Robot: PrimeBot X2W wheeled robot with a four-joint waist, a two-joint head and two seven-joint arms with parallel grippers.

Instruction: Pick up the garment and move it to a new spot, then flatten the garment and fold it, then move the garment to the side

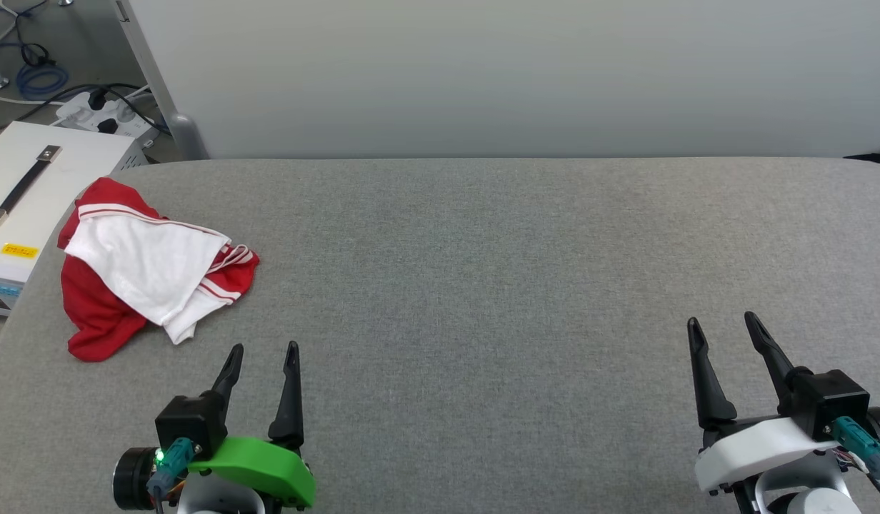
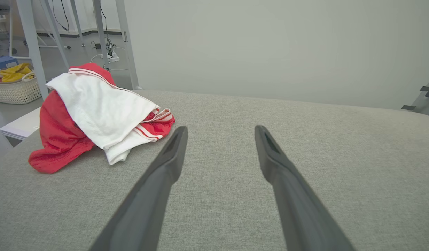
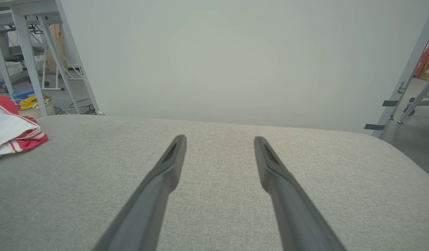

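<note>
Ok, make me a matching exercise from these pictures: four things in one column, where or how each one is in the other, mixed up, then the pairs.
Column one
1. garment
2. left gripper
3. right gripper
4. white box

Column two
a. open, at the near right of the table
b. beside the table's left edge, black handle on top
c. crumpled at the table's far left
d. open, at the near left, close to the red and white cloth

Pairs: 1-c, 2-d, 3-a, 4-b
</note>
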